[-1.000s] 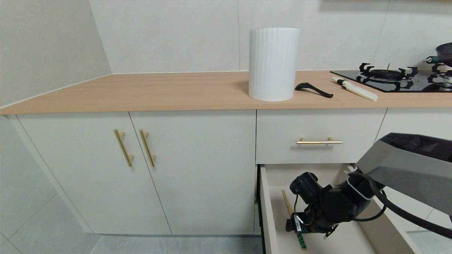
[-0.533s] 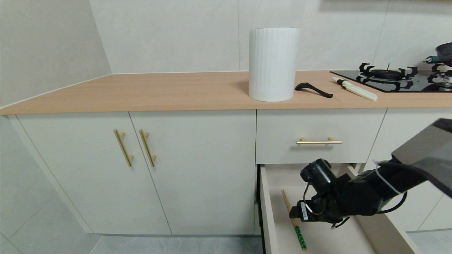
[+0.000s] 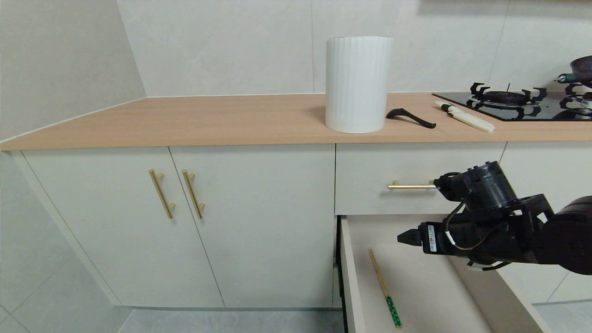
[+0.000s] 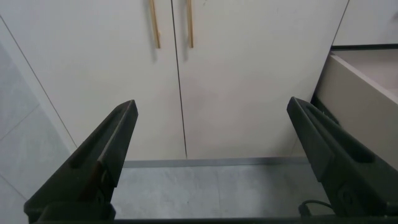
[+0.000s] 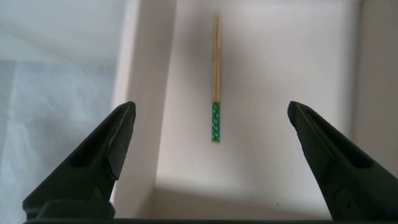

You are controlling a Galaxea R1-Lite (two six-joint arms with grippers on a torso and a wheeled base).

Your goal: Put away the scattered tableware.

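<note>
1. One chopstick pair [image 3: 385, 289] lies in the open drawer [image 3: 348, 277], seven o'clock from the right gripper [image 3: 408, 237], which is spread and empty.
2. Rise clear, then approach what seems a spoon [image 3: 410, 118] at twelve o'clock.
3. Left gripper [image 4: 211, 109]: spread, empty.

A kitchen, shown by countertop [image 3: 208, 120], gas hob [image 3: 506, 98] and cabinets [image 3: 259, 226].

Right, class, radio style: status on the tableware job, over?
Right gripper open, empty, above the open drawer; left gripper open, empty. Chopsticks lie flat in the drawer. Black ladle and white utensil on the counter. No obstruction seen.
</note>
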